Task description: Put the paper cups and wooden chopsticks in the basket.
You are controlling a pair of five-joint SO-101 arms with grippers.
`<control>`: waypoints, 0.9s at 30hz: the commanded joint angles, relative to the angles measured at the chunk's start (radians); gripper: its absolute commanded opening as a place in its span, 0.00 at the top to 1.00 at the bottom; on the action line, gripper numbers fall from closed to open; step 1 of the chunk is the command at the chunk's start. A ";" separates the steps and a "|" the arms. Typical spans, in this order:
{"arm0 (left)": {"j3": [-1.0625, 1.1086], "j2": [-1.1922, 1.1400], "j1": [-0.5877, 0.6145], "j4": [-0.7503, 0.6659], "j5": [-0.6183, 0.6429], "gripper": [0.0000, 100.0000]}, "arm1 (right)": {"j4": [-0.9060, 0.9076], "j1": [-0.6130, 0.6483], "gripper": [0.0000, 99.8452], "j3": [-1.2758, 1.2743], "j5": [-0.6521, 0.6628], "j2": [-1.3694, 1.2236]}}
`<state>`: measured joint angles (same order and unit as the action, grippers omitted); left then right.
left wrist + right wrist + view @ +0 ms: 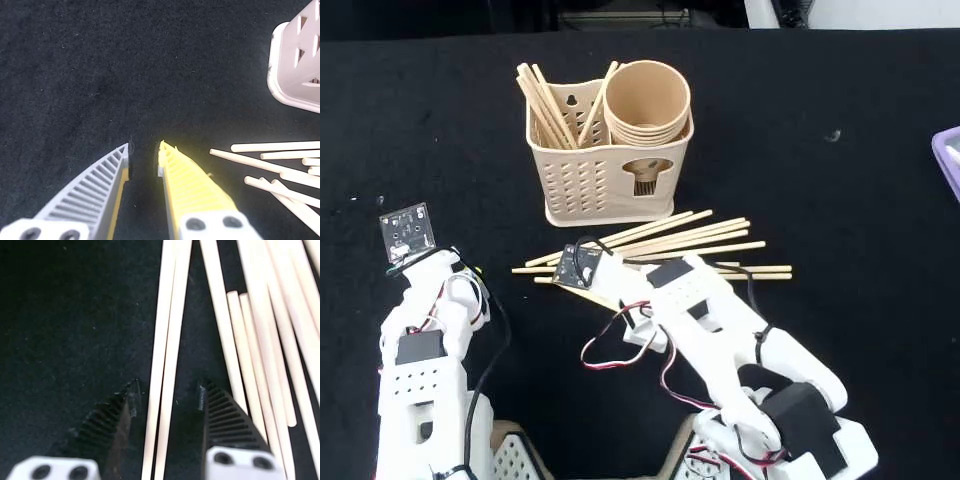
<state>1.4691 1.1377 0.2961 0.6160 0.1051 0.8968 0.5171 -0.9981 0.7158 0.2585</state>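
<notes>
From above, the basket [585, 190] stands at the far middle of the black table [840, 200]. A stack of cups [647, 100] sits in its right compartment, and several chopsticks [548, 105] lean in its left one. More loose sticks [700, 238] lie in a rough fan on the table just near of the basket, pointing mostly left to right. The right arm [720, 330] stretches from the near edge to the left end of that fan, its wrist over the stick ends. The left arm [420, 340] is at the near left, well apart from the basket. A purple object [948, 155] shows at the right edge. In the left wrist view, the left gripper [144, 150] is above bare table, its grey finger [100, 190] and yellow finger [190, 190] a narrow gap apart with nothing between them. Stick ends [275, 147] lie off to one side, and a corner of the basket [295, 75] is beyond them. In the right wrist view, the right gripper [167, 390] is spread wide, its black fingers [227, 415] straddling a pair of sticks [170, 315] without touching them, and the other sticks [260, 315] lie beside that pair.
</notes>
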 commanded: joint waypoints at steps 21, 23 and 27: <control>-0.007 0.012 -0.005 -0.017 0.006 0.89 | 0.176 0.011 0.99 0.042 0.075 0.008; -0.007 0.012 -0.005 -0.017 0.006 0.89 | 0.216 0.011 0.99 0.068 0.075 0.031; -0.007 0.012 -0.005 -0.017 0.006 0.89 | 0.264 0.011 0.99 0.074 0.075 0.140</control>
<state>1.4691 1.1377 0.2961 0.6160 0.1051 1.1116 0.5155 -0.9659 0.7787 0.2816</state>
